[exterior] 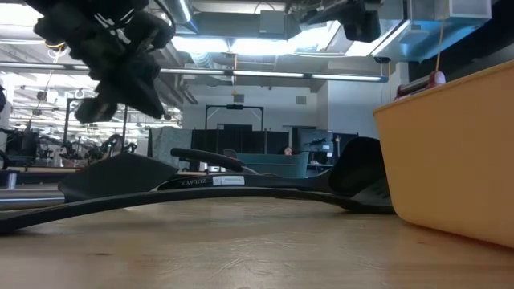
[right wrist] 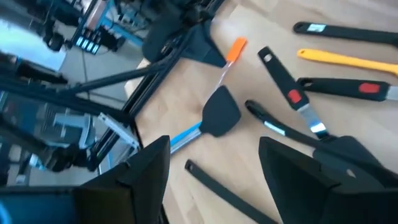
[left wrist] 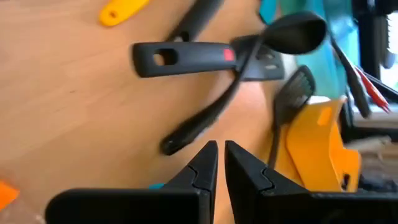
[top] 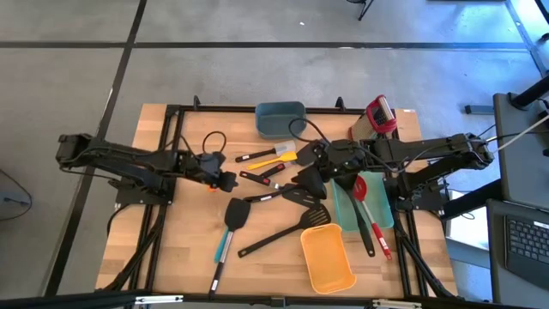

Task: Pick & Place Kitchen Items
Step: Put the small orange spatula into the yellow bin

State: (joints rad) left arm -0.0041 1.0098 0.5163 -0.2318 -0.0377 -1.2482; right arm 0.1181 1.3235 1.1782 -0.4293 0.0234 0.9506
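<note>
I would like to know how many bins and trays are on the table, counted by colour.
Dark teal bin: 1
Light teal tray: 1
Orange bin: 1
Total: 3
The red item at the table's corner is a grater, so it is not counted.

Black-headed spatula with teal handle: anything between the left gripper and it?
Nothing visible. Shut left gripper sits close to the black-headed spatula with teal handle; only bare wooden table between. Open right gripper hovers over other black utensils.

White label on ladle handle [exterior: 229,181]; text unreadable
</note>
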